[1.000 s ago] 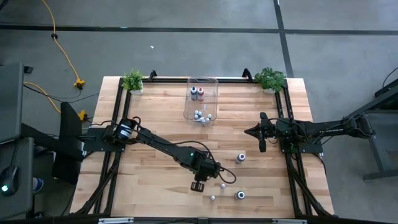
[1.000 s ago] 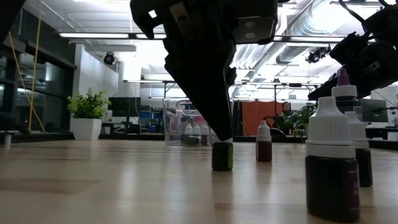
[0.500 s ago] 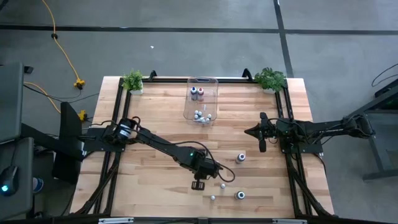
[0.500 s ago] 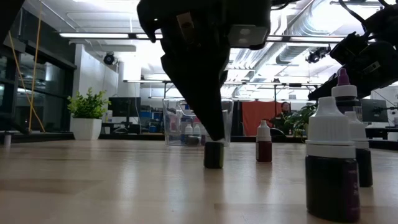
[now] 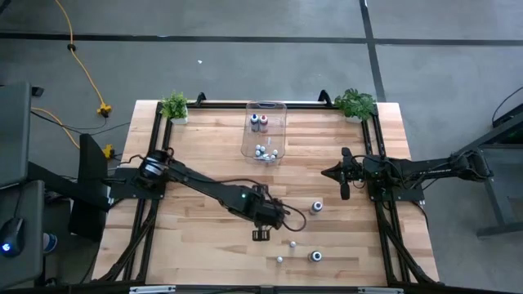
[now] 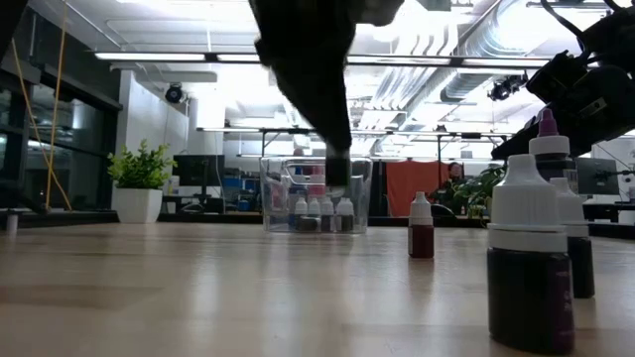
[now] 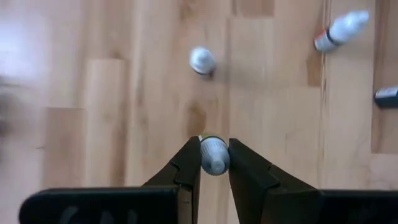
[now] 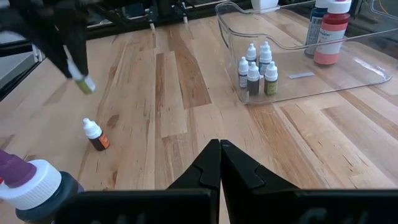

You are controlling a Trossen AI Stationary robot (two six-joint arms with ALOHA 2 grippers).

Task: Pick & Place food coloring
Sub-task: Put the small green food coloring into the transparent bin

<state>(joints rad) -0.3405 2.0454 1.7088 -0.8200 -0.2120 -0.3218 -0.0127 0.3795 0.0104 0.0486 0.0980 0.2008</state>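
- The left gripper (image 7: 214, 163) hangs above the near middle of the table (image 5: 204, 155), its two dark fingers clenched on a small bottle (image 7: 214, 154) of food coloring, white cap pointing toward the wrist camera
- In the low view that bottle (image 6: 337, 176) is clear of the wood, held off the table in front of the bin
- The clear bin (image 5: 265, 131) sits at the far middle of the table, between two small potted plants; it already holds a cluster of tiny bottles (image 8: 256, 70) and two larger ones (image 5: 259, 122)
- Loose bottles left on the table: four (image 5: 315, 207) near the front right in the high view, one of them with an orange band lying on its side (image 7: 339, 31) in the left wrist view
- The right gripper (image 8: 219, 163) waits at the right edge of the table, fingers pressed together and holding nothing
- Judgement: the step in hand is carrying the held bottle to the bin. To do it well, keep the squeeze steady, as the bottle is small and smooth and could slip or twist; clear the bin's wall before lowering; release low over a bare patch of the bin so the standing bottles are not knocked
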